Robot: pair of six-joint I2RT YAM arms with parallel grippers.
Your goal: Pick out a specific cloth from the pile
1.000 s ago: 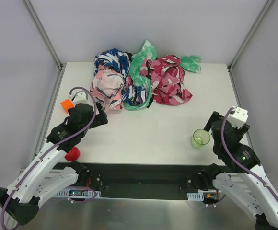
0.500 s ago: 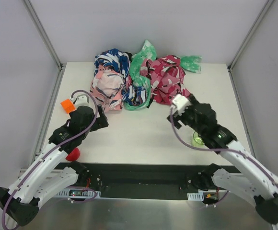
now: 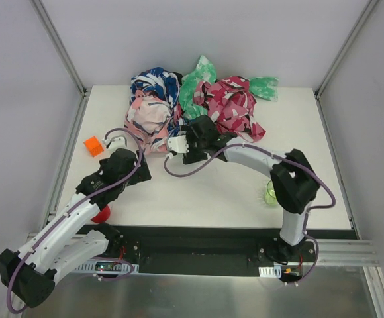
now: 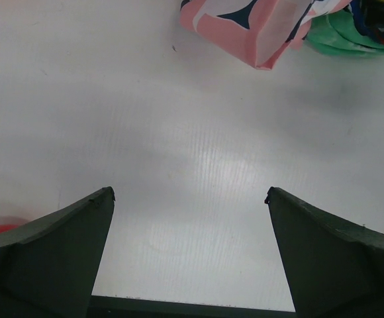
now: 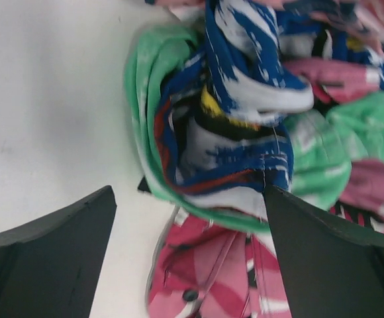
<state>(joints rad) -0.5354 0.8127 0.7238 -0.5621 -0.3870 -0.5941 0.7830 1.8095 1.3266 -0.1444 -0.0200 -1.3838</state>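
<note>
Right gripper [image 5: 189, 192] jaws wide, empty, nosed at pile [image 3: 232, 112] front: I judge it's hunting black cloth, not visible, likely buried. Left gripper [image 4: 189, 192] released, low over table [image 4: 192, 132], out of way.

The top view looks down from above and behind on the whole counter [image 3: 212, 192]. Each wrist view looks down from close; all three show the pile [image 3: 228, 109].
</note>
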